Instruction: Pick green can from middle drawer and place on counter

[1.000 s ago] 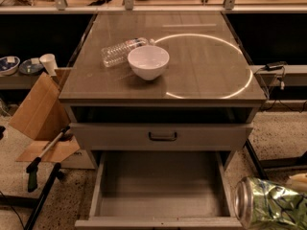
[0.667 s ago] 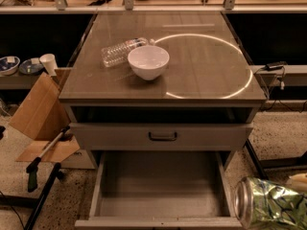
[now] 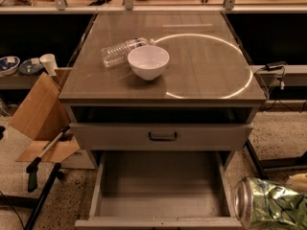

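Note:
The green can is at the bottom right of the camera view, close to the lens, lying sideways with its silver end facing left. It hangs in the air to the right of the open middle drawer, whose grey floor is bare. My gripper is at the bottom right edge, shut on the can; only a pale fingertip shows above it. The counter with the bright ring reflection lies above and to the left of the can.
A white bowl and a clear plastic bottle lie on the counter's left half. The upper drawer front with its black handle is slightly out. A cardboard box and a grabber tool are at the left.

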Robot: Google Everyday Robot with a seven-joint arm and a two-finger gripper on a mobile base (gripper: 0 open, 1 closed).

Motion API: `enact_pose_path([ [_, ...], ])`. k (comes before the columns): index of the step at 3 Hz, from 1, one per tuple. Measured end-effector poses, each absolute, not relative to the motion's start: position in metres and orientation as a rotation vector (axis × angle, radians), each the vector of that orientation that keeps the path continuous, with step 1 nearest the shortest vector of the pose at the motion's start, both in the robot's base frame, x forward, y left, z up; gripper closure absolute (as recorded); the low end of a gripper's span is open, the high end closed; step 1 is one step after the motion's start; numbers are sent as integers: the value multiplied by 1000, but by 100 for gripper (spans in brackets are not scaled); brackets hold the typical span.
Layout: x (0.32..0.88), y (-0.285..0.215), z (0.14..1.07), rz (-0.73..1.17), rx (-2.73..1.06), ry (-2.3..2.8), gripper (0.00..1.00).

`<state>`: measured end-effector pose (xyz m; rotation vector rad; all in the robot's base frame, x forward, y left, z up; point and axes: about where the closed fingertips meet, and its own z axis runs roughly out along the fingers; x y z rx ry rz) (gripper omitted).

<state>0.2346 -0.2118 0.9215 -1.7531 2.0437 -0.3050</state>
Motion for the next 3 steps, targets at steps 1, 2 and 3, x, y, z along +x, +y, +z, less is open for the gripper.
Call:
enact_pose_path([
  [1,235,-212,922,-305,-1753,2044,100],
  [2,235,-212,922,-305,-1753,2044,100],
  [3,235,-212,922,-305,-1753,2044,100],
])
